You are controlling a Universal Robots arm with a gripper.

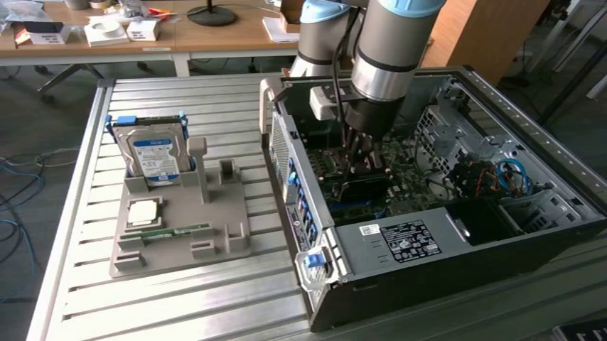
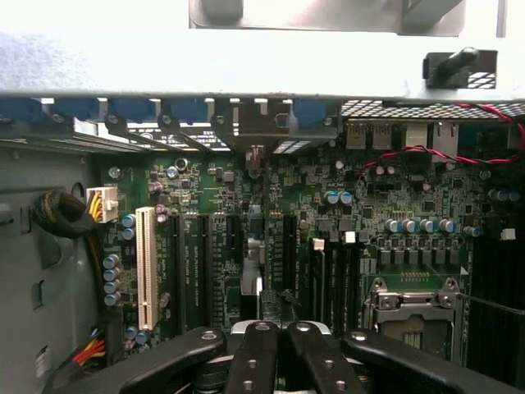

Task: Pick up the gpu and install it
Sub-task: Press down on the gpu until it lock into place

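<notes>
Slatted metal covers the table [image 1: 85,234], which carries a grey parts holder [image 1: 180,227] on the exterior view's left and an open computer case [image 1: 531,213] on its right; desks with boxes stand behind. A silver hard drive [image 1: 153,153] with a blue label stands upright in the holder, and a green memory stick [image 1: 175,231] stands on its long edge nearer its front. The arm [image 1: 394,42] reaches down into the case, its gripper [image 1: 365,153] low over the motherboard [image 2: 369,197].

The jaws are drawn together. In the wrist view the black fingers [image 2: 256,361] meet above the row of expansion slots [image 2: 193,263], and between them a narrow pale strip runs down toward the board. That is probably the gpu [image 2: 252,275] seen edge-on, though the angle is too poor to be sure the jaws are clamped on it.

Judged from this, the work is at the install stage: the card is inside the case, at or just above a slot. Seating it would call for keeping the card edge square to the slot and pressing straight down without tilting.
</notes>
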